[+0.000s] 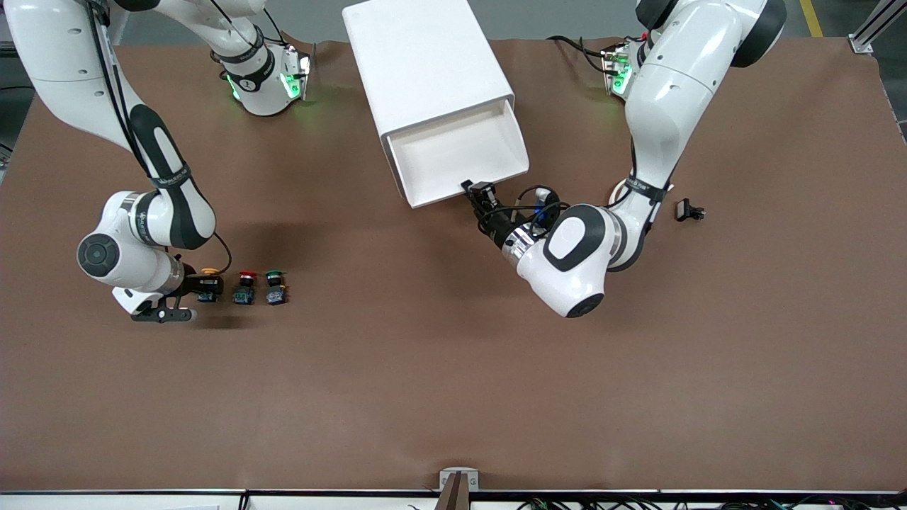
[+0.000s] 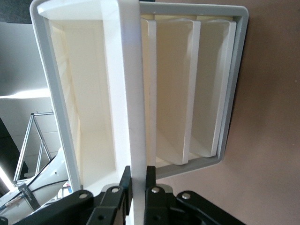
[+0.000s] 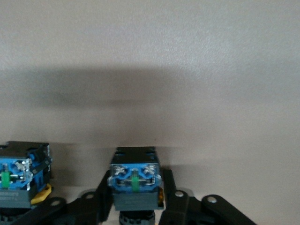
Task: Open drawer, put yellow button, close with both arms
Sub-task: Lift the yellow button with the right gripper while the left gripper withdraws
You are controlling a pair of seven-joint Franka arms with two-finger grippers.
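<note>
Right claw (image 1: pixel 204 283) closing on yellow button (image 1: pixel 208 273), lift straight up | left claw (image 1: pixel 476 193) gripping drawer (image 1: pixel 453 152) front, holding it open

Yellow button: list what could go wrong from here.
1. The right gripper works at the yellow button, with the red button right beside it; lifting or turning could knock the red one over.
2. The left gripper pinches only the drawer front's edge; a slip could let the open drawer shift.
</note>
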